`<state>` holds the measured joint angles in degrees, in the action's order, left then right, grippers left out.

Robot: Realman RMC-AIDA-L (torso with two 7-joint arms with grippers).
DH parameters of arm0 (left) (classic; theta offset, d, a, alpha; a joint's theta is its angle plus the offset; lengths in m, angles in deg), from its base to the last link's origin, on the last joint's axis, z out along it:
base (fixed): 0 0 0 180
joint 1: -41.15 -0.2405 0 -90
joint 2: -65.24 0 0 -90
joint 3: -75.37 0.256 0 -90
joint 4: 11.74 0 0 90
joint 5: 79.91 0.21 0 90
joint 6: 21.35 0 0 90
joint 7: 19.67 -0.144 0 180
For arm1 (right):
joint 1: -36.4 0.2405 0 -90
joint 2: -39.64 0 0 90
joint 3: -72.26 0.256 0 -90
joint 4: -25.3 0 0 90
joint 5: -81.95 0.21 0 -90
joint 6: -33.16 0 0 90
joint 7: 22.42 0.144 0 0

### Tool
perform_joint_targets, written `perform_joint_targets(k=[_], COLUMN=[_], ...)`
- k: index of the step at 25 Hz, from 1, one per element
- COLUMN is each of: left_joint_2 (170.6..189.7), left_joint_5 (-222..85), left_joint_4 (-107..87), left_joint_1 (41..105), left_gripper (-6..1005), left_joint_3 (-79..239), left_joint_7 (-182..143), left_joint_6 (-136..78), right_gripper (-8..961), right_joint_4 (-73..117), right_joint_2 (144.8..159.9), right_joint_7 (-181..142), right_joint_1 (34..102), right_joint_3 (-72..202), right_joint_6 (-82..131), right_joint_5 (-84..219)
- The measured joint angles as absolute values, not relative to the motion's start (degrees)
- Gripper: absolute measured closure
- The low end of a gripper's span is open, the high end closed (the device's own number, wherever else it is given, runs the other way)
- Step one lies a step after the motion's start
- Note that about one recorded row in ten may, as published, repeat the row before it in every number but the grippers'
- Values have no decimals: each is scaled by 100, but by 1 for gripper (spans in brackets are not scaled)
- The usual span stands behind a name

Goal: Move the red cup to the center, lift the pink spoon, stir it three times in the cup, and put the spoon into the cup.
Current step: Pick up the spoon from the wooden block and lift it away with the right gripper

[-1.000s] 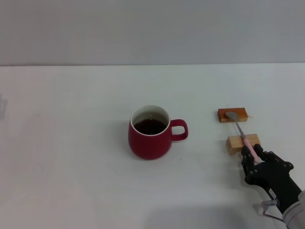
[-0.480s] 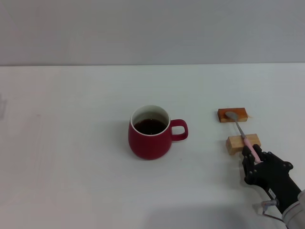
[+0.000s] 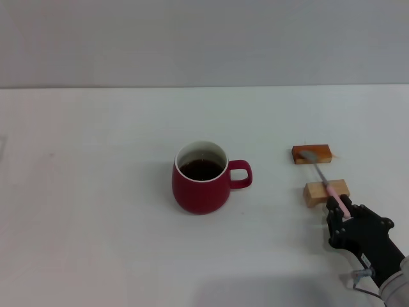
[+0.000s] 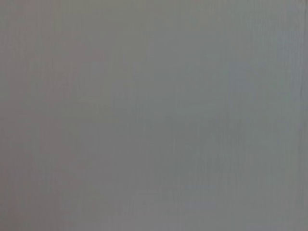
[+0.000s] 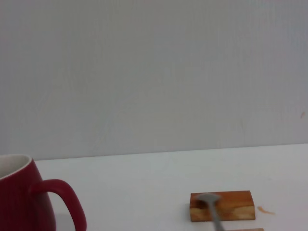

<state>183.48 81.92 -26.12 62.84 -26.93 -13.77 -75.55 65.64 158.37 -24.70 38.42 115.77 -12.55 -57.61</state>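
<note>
The red cup (image 3: pixel 200 185) stands mid-table, holding dark liquid, its handle pointing right; its rim and handle also show in the right wrist view (image 5: pixel 19 192). Right of it lies the pink spoon (image 3: pixel 321 174), its grey bowl (image 5: pixel 208 198) on a reddish-brown wooden block (image 3: pixel 312 154) and its pink handle crossing a pale wooden block (image 3: pixel 326 192). My right gripper (image 3: pixel 342 212) sits at the near right, shut on the end of the pink handle. The left gripper is out of view; its wrist view shows only plain grey.
The white table (image 3: pixel 96 211) stretches wide to the left of the cup and ends at a grey wall behind. Only the two wooden blocks lie between the cup and my right gripper.
My right gripper has stayed in place with the spoon handle in it, and the spoon bowl has shifted a little on the reddish block. The cup has not moved.
</note>
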Motion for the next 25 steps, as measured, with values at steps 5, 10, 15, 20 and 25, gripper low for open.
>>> perform_joint_targets(k=[5,10,15,20,25], left_joint_2=[18351,18355,18359,18363,18363], left_joint_5=[8189,8189,8189,8189,8189], left_joint_4=[-2647,-2650,-2651,-2642,-2611], left_joint_1=[6258,6242,6241,6244,6265], left_gripper=[153,153,153,153,153], left_joint_3=[-2693,-2693,-2693,-2693,-2693], left_joint_7=[-1377,-1372,-1365,-1361,-1360], left_joint_6=[-7558,-7558,-7558,-7558,-7558], right_gripper=[779,790,791,792,792], right_joint_4=[6564,6564,6539,6510,6523], right_joint_2=[15837,15837,15839,15845,15846], right_joint_7=[-2470,-2471,-2473,-2502,-2672], right_joint_1=[3830,3825,3826,3823,3817], right_joint_3=[11565,11559,11562,11572,11585], right_joint_6=[-1288,-1298,-1300,-1305,-1308], right_joint_5=[-5765,-5782,-5786,-5788,-5761])
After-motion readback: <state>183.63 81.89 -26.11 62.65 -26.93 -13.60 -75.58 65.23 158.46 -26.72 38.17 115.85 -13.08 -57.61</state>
